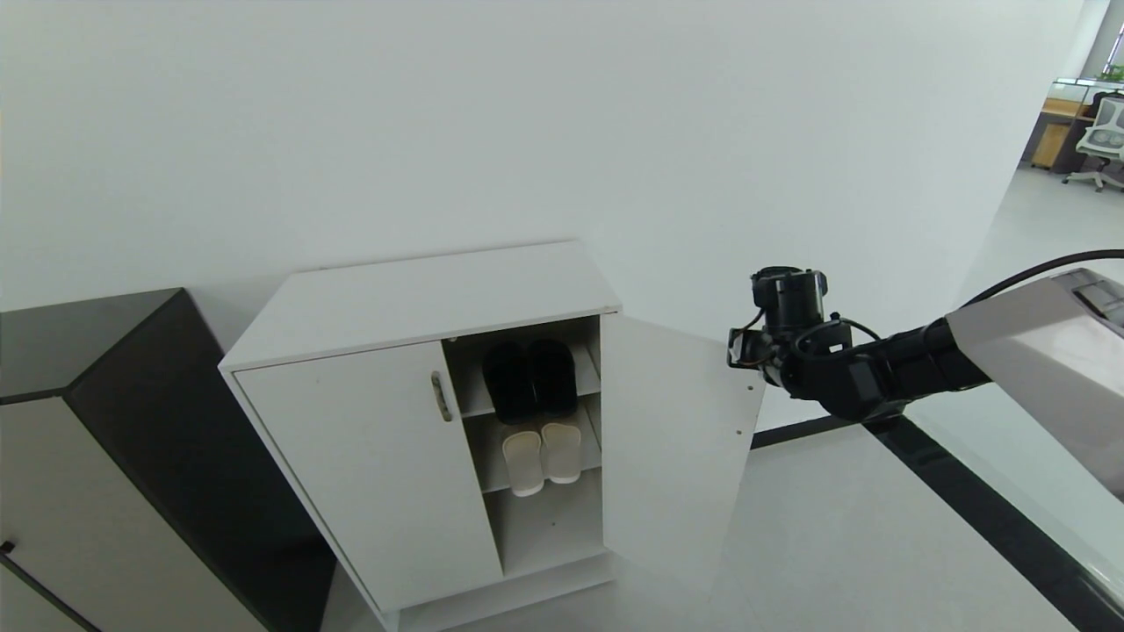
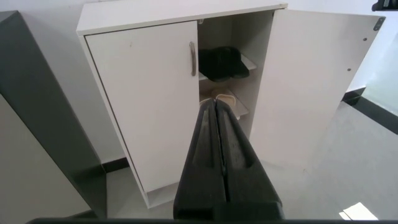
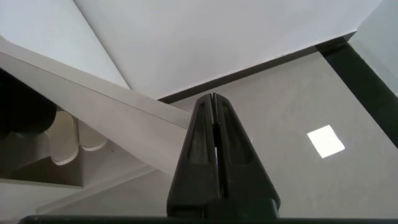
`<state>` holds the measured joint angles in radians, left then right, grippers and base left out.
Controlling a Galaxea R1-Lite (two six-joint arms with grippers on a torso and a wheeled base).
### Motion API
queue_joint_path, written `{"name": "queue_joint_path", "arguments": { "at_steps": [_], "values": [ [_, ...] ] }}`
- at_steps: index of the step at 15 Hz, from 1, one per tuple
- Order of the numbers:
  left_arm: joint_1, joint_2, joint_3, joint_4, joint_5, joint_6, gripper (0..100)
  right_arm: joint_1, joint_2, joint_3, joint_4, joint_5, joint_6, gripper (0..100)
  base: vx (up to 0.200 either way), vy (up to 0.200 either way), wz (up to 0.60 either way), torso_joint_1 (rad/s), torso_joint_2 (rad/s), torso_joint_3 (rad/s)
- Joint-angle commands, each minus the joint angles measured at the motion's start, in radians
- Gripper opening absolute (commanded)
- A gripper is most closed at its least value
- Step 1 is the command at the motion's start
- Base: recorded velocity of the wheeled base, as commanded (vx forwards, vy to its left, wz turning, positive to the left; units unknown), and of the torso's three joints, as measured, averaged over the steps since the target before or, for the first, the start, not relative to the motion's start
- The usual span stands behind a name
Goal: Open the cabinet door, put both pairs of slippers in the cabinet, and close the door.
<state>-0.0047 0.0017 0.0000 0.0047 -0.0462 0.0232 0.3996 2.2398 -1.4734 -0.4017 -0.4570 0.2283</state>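
The white cabinet [image 1: 421, 294] stands against the wall with its right door [image 1: 676, 421] swung open and its left door [image 1: 369, 465] closed. Black slippers [image 1: 529, 377] lie on the top shelf, and white slippers [image 1: 542, 456] sit on the shelf below. My right gripper [image 1: 742, 351] is at the open door's outer edge, behind its upper corner. In the right wrist view it [image 3: 214, 98] is shut and empty over the door's edge [image 3: 112, 106], with the white slippers [image 3: 68, 140] beyond. My left gripper [image 2: 216, 106] is shut and empty, facing the cabinet front [image 2: 149, 93] from a distance.
A dark cabinet [image 1: 149, 421] stands close to the white one's left side. A black stripe [image 1: 966, 509] crosses the pale floor to the right. An office chair [image 1: 1102, 140] and a desk are far off at the right.
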Motion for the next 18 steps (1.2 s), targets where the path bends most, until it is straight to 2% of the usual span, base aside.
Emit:
{"name": "queue_joint_path", "arguments": {
  "at_steps": [1, 6, 11, 18],
  "values": [
    [0.0, 0.0, 0.0, 0.0, 0.0, 0.0, 0, 0.001, 0.009, 0.002, 0.0, 0.0, 0.0, 0, 0.0, 0.0, 0.0, 0.0, 0.0, 0.0],
    [0.0, 0.0, 0.0, 0.0, 0.0, 0.0, 0, 0.033, -0.012, 0.047, 0.0, -0.002, 0.0, 0, 0.0, 0.0, 0.0, 0.0, 0.0, 0.0],
    [0.0, 0.0, 0.0, 0.0, 0.0, 0.0, 0, 0.154, -0.111, 0.176, -0.005, 0.0, 0.002, 0, 0.0, 0.0, 0.0, 0.0, 0.0, 0.0],
    [0.0, 0.0, 0.0, 0.0, 0.0, 0.0, 0, 0.234, -0.195, 0.268, -0.02, 0.0, 0.005, 0, 0.0, 0.0, 0.0, 0.0, 0.0, 0.0]
  ]
}}
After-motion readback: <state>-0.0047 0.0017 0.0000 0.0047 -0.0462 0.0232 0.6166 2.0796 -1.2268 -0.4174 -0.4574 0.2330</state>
